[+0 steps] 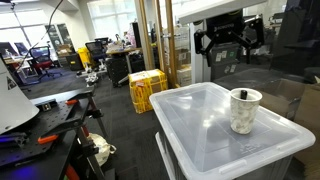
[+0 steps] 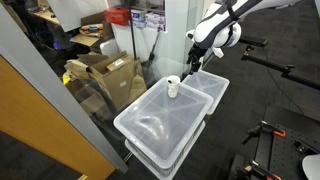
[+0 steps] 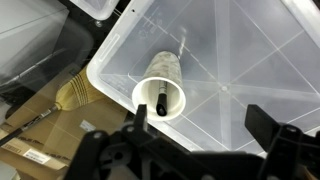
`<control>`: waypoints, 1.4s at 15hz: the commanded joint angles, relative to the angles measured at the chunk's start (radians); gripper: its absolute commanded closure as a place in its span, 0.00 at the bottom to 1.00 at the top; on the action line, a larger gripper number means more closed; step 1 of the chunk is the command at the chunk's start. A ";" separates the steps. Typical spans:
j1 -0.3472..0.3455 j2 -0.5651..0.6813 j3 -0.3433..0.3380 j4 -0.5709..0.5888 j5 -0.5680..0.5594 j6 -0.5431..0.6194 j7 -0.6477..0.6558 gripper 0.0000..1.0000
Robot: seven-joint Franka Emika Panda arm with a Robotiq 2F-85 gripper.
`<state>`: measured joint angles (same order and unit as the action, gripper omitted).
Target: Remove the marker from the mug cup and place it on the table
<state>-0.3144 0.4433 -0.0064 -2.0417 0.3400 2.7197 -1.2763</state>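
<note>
**Work surface.** The tabletop [image 1: 195, 135] is the translucent grey-white lid of a plastic bin, with rounded corners and a raised edge. Moulded diagonal ribs cross the lid in the wrist view. In an exterior view, the bin [image 2: 150, 140] sits on a second bin of the same kind.

**Task items.** The mug cup [image 1: 245, 110] stands upright on the tabletop, near one corner and inside the raised edge. It is cream-white with grey mottling. In the wrist view, the marker [image 3: 160, 97] is inside the mug cup. Its black end shows at the mouth and leans toward the rim. The marker is not on the tabletop.

**Gripper.** The gripper [image 3: 200, 125] hangs above the mug cup and clear of it. The jaws are spread wide apart with nothing between them. In the wrist view, one finger lies over the mug cup's rim and the other is well to the side, above bare lid. The white arm [image 2: 222, 22] enters from the upper edge of an exterior view.

**Room.**
- A yellow crate [image 1: 147, 90] stands on dark carpet beyond the bin.
- Office chairs [image 1: 42, 62] and desks are further back, near the windows.
- A dark workbench [image 1: 45, 125] carrying tools is at one side.
- Cardboard boxes [image 2: 108, 75] are stacked beside the bin.
</note>
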 commanded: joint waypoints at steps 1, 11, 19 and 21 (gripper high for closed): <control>-0.026 0.000 0.025 0.001 -0.025 0.002 0.018 0.00; -0.058 0.040 0.060 0.047 -0.007 -0.025 0.000 0.00; -0.075 0.106 0.071 0.109 -0.038 -0.030 0.004 0.05; -0.080 0.125 0.075 0.127 -0.052 -0.032 -0.003 0.08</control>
<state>-0.3690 0.5363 0.0466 -1.9658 0.3195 2.7178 -1.2740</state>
